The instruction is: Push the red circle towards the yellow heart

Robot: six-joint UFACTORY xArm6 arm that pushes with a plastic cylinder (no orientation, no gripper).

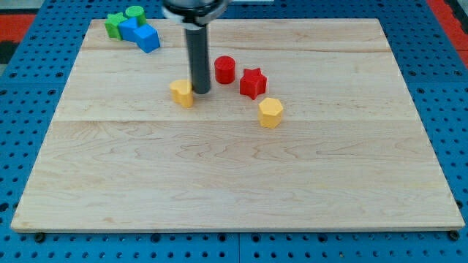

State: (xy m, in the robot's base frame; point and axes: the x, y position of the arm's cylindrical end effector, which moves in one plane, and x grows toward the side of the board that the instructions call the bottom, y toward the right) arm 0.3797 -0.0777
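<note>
The red circle (224,69) stands on the wooden board, right of my rod. The yellow heart (182,93) lies below and to the left of it. My tip (200,92) rests between them, right beside the yellow heart's right edge and a short way below-left of the red circle. I cannot tell whether the tip touches the heart.
A red star (253,82) sits just right of the red circle. A yellow hexagon (270,112) lies below the star. At the view's top left stand a green star (113,23), a green circle (134,12) and two blue blocks (140,33). The board's edge (234,232) runs along the bottom.
</note>
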